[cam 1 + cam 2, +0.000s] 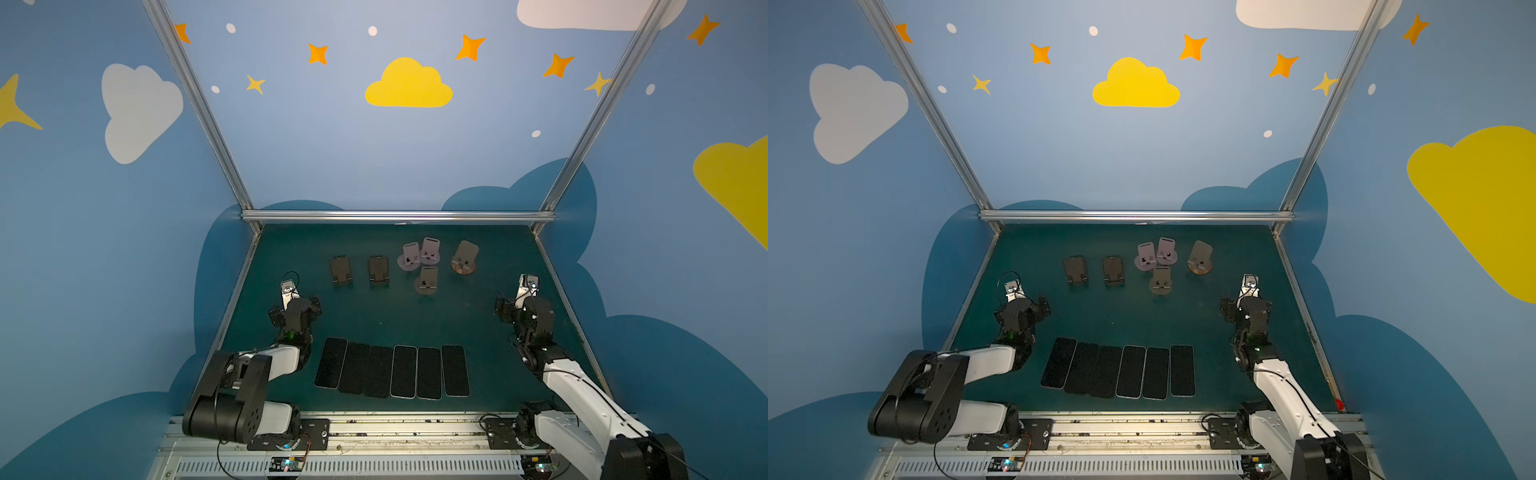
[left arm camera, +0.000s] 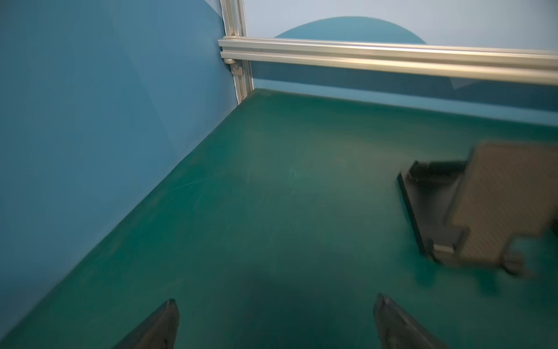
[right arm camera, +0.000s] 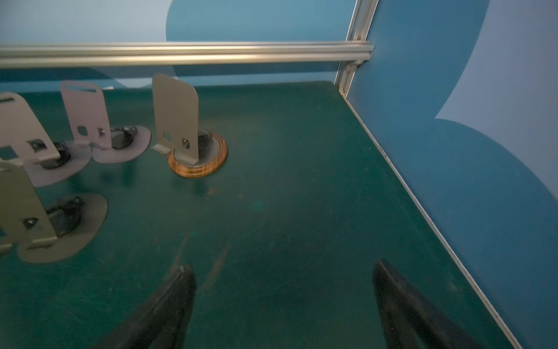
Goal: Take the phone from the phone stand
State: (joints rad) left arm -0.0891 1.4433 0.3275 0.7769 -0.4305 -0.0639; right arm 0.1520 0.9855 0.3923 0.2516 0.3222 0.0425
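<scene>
black stand (image 2: 495, 205) blurred, clipped at wrist-frame edge, round-base stand (image 3: 24, 211) same, right arm (image 1: 582, 395) cropped lower right in both top views

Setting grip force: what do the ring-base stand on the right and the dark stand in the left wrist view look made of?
Ring-base stand: thin matte grey plate with bent tabs, likely sheet metal; base ring glossy brown, grained, wood or wood-look. Dark stand: matte black frame, probably plastic; plate finely textured, blurred, material unclear.

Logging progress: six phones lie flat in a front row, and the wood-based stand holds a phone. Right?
Not quite: the wood-based stand is empty, as the right wrist view shows. The six phones do lie flat in a front row.
</scene>
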